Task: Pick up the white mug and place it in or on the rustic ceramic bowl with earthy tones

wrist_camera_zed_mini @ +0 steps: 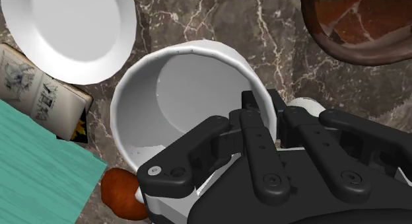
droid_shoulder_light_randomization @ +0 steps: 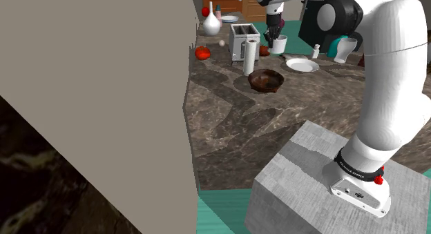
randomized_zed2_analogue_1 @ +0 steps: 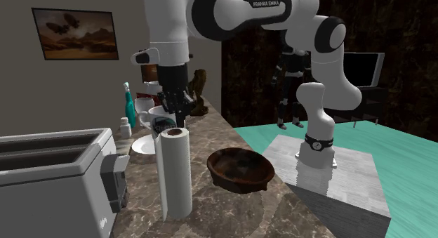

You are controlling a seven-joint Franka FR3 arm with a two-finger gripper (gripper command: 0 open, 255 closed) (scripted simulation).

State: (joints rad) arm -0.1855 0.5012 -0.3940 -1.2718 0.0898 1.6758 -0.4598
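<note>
Two task things: a plain white round mug [droid_shoulder_light_randomization: 279, 46] and a dark brown rough-glazed round bowl [droid_shoulder_light_randomization: 266, 80] stand near each other on the dark veined stone-look surface [droid_shoulder_light_randomization: 228, 115].
Toaster: a boxy silver toaster [droid_shoulder_light_randomization: 242, 38] stands at the left of the cluster in the shoulder view, clear of the likely route.
Paper roll: an upright white paper-towel roll [droid_shoulder_light_randomization: 249, 57] stands just beside the bowl, on its left in the shoulder view. It is probably the one thing the carry could clip.
Bowl: it sits mouth up and looks empty, so the mug could go straight down into it. It lies nearer the stand than the mug does.
Mug: it stands upright with its mouth up, beyond the bowl, between the toaster and a flat white round plate [droid_shoulder_light_randomization: 302, 64]. Whether its base has left the surface cannot be told.
Claw: the black two-finger claw [wrist_camera_zed_mini: 274, 109] straddles the mug's wall, one finger inside the mouth and one outside. As far as the wrist view shows, it is clenched on that wall. A rim grip probably suits a mug this wide.
Plate: it lies flat to the mug's right in the shoulder view.
Arm: the white arm [droid_shoulder_light_randomization: 387, 81] rises from the grey box stand [droid_shoulder_light_randomization: 304, 191], bends at the elbow and reaches far out. Its wrist points down over the mug.
</note>
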